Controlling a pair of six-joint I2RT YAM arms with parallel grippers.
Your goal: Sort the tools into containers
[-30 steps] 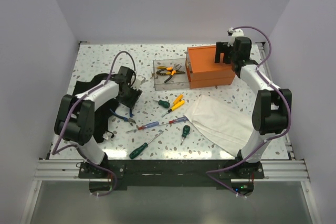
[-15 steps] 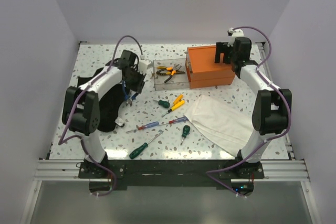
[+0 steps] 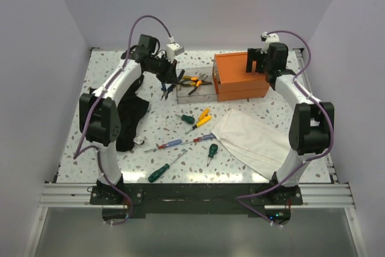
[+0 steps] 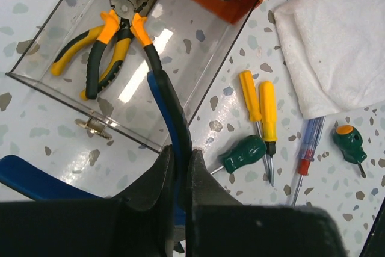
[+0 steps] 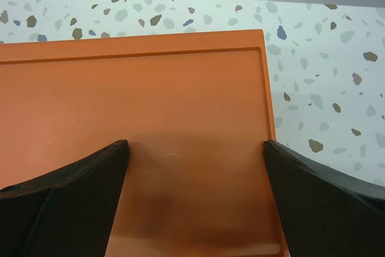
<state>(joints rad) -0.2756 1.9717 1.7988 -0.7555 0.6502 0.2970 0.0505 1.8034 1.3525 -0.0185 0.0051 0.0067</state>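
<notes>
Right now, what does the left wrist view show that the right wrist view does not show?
Only the left wrist view: the left hand shut on blue-handled pliers, a pulled-out clear plastic drawer holding yellow-and-black pliers, two yellow-handled screwdrivers, green-handled screwdrivers and a white folded cloth.
Only the right wrist view: the open right hand, with the flat top of the orange rectangular box seen between its fingers, and a pale wall.
Both: the orange box and the speckled white table.
</notes>
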